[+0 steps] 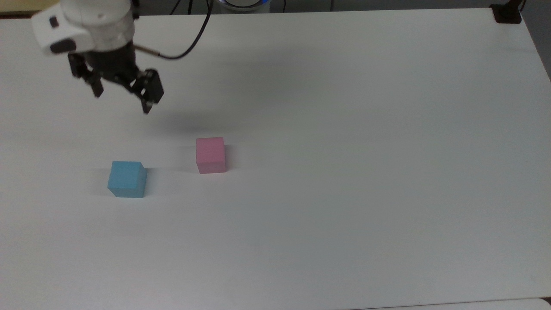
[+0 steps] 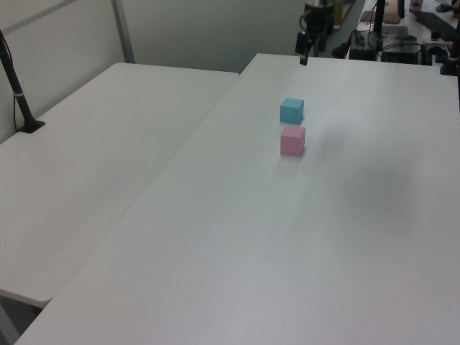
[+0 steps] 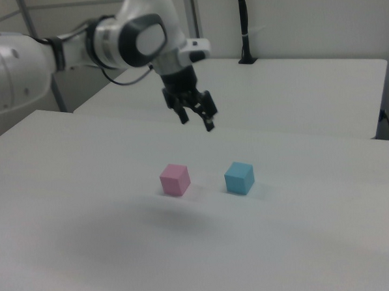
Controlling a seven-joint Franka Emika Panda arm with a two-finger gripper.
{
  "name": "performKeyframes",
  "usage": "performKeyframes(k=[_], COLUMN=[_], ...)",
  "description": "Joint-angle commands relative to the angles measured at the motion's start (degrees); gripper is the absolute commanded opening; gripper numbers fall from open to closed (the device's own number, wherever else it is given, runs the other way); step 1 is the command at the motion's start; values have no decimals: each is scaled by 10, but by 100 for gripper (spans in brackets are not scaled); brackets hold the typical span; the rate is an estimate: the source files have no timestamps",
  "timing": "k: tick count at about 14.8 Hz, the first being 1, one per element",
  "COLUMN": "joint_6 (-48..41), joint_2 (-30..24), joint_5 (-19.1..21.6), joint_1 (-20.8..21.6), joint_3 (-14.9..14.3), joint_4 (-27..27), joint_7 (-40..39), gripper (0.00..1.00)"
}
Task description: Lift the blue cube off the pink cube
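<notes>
While apart on the table [image 1: 344, 129], blue cube [image 1: 127, 179] beside pink cube [image 1: 211, 155], jaws spread and empty above.

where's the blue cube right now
The blue cube sits on the white table, apart from the pink cube and on the top view's left of it. The open gripper hangs above and away, holding nothing.
</notes>
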Motion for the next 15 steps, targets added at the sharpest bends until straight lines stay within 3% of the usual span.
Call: performKeyframes(k=[1, 5, 10, 15], joint_6=[-59, -80, -79, -81], joint_2=[-99, -185, -196, -194], joint_5=[33, 32, 34, 35], joint_1=[19, 54, 108, 115], joint_3=[-4, -18, -62, -62], joint_4=[-68, -144, -147, -141], joint_7=[30, 10, -136, -139], gripper=[100, 100, 100, 100])
